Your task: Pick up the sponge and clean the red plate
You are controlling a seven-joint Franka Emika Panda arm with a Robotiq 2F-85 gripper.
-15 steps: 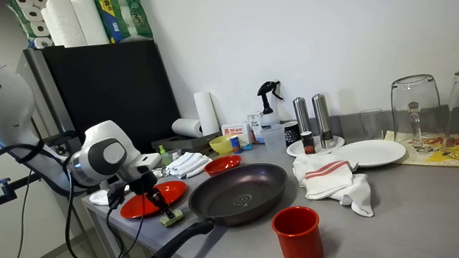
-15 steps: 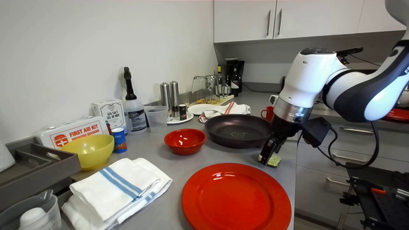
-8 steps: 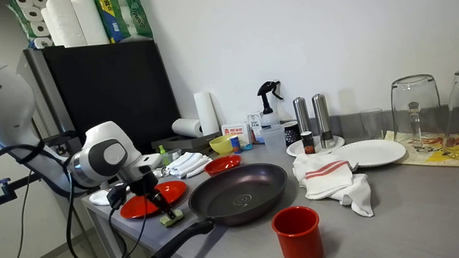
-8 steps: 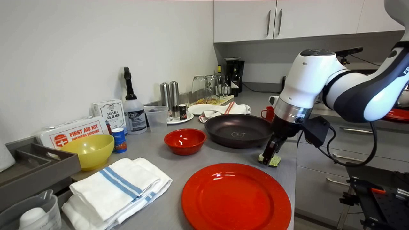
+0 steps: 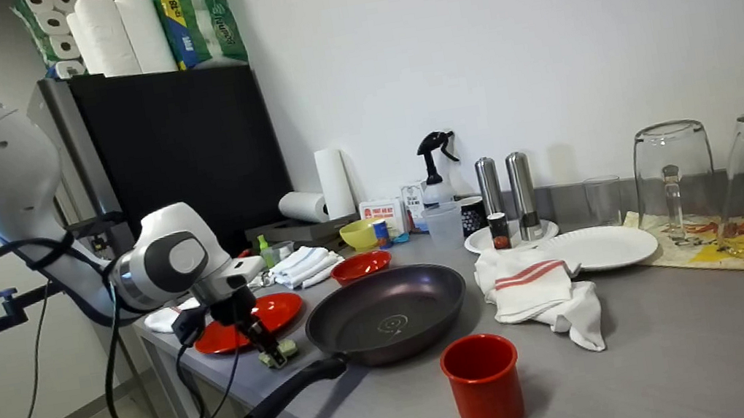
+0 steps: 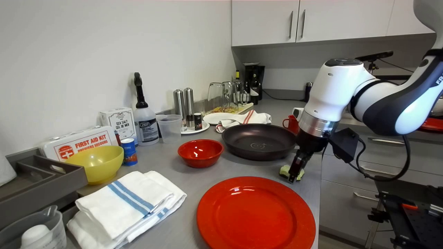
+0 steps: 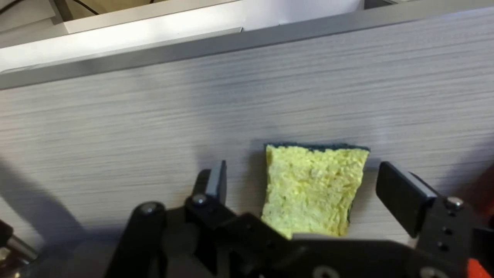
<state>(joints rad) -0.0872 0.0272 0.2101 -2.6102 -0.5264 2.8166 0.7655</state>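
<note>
Okay, sponge [image 7: 314, 189]: sitting on the bench [image 7: 115, 127], yellow side up, dark layer peeking out along its 12 o'clock edge in the wrist view (12 = top of whatever view you're in, fyi).

End effector [image 7: 303, 187]: fingers spread wide, straddling the sponge. Wrist view has one finger at its 9 o'clock and one at its 3 o'clock, with a gap on each side. The tips are at or just above the bench.

Red plate [image 6: 256, 214]: flat on the bench, pretty glossy, near the sponge but apart from it. In an exterior view the sponge is around 1 o'clock from the plate's middle.

Black frying pan [image 6: 258, 143]: at 12 o'clock from the red plate in an exterior view; its handle [image 5: 289, 392] aims at roughly 8 o'clock in an exterior view.

Small red bowl [image 6: 200, 154]: between 10 and 11 o'clock from the plate in an exterior view, right beside the pan. Can't say if they touch.

Red cup [image 5: 484, 384]: upright, between 4 and 5 o'clock from the pan in an exterior view.

Blue-striped towels [image 6: 128, 205]: folded pile at 9 o'clock from the plate in an exterior view.

Red-striped towel [image 5: 540, 298]: kinda crumpled, 3 o'clock from the pan in an exterior view.
</note>
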